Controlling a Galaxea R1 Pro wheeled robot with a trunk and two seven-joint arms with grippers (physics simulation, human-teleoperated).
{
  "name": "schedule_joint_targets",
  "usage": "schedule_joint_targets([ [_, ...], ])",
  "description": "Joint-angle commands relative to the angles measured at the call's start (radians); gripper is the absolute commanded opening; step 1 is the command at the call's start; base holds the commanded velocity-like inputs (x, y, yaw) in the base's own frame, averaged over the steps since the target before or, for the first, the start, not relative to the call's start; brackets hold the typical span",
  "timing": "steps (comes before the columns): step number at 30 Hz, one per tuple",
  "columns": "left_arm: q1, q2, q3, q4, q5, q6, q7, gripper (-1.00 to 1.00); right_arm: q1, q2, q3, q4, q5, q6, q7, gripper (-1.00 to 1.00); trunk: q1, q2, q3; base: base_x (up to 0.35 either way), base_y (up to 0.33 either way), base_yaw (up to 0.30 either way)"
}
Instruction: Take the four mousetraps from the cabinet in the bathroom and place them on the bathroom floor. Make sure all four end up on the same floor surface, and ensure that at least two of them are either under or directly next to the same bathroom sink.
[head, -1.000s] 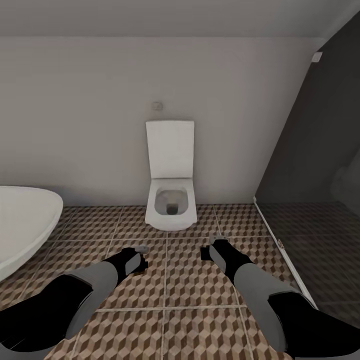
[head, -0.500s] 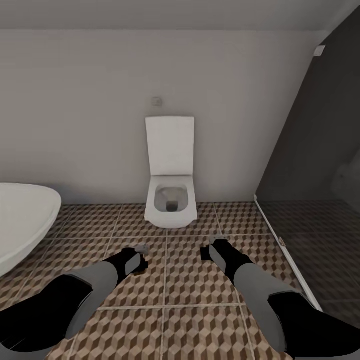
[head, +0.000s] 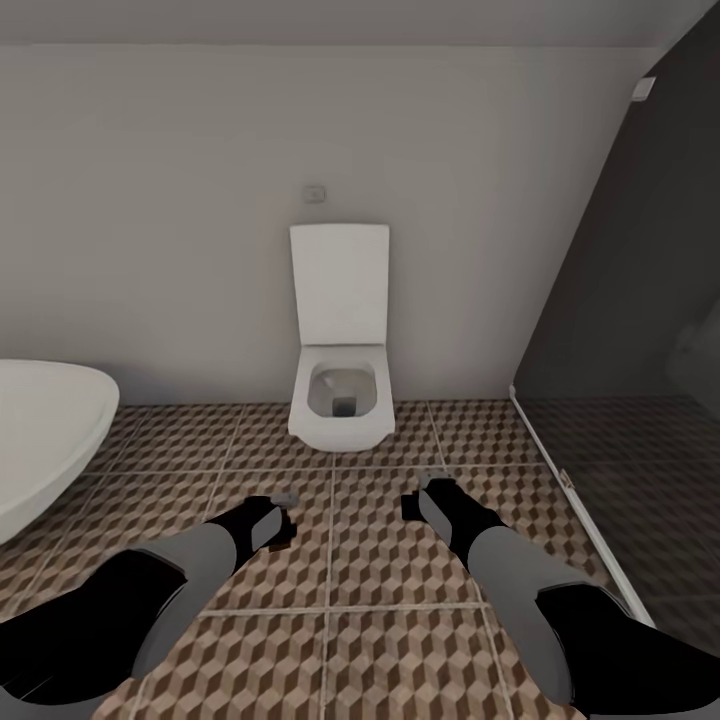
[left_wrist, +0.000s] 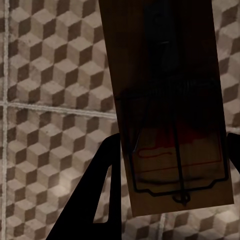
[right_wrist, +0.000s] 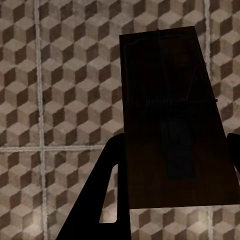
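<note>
The left gripper (head: 277, 520) sits low and left of centre in the head view, its 2 dark fingers (left_wrist: 102, 185) closed on either side of a mousetrap (left_wrist: 170, 115) — a brown wooden board with a red mark and a dark wire bar, held above the bathroom floor (left_wrist: 45, 100). The right gripper (head: 415, 500), low and just right of centre, likewise grips a second mousetrap (right_wrist: 172, 140) between its fingers (right_wrist: 107, 190); that board is in shadow and its metal parts show only faintly.

From the head camera, both forearms reach forward over the cube-patterned tiles (head: 380, 560), the 2 grippers near each other but apart. Beyond them, at the middle of the frame, a white toilet (head: 340, 400) stands against the pale wall with its lid raised. A small wall plate (head: 315, 193) sits above the lid. At the left edge curves the white rim of a bathtub (head: 40, 430) — at the right, a dark glass shower screen (head: 640, 330) rises from the floor.
</note>
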Motion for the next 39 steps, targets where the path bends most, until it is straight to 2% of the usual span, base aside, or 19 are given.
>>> schedule_joint_targets([
  [1, -0.001, -0.001, -0.008, 0.001, 0.008, 0.002, 0.004, -1.0, 0.0, 0.0, 0.008, -0.001, -0.011, 0.004, -0.009, -1.0, 0.004, -0.008, -0.004, 0.0, 0.0, 0.0],
  [39, -0.001, -0.003, -0.008, 0.001, 0.008, 0.002, 0.004, -1.0, 0.0, 0.0, 0.008, -0.001, -0.011, 0.003, -0.01, -1.0, 0.149, -0.274, -0.123, 0.0, 0.0, 0.0],
])
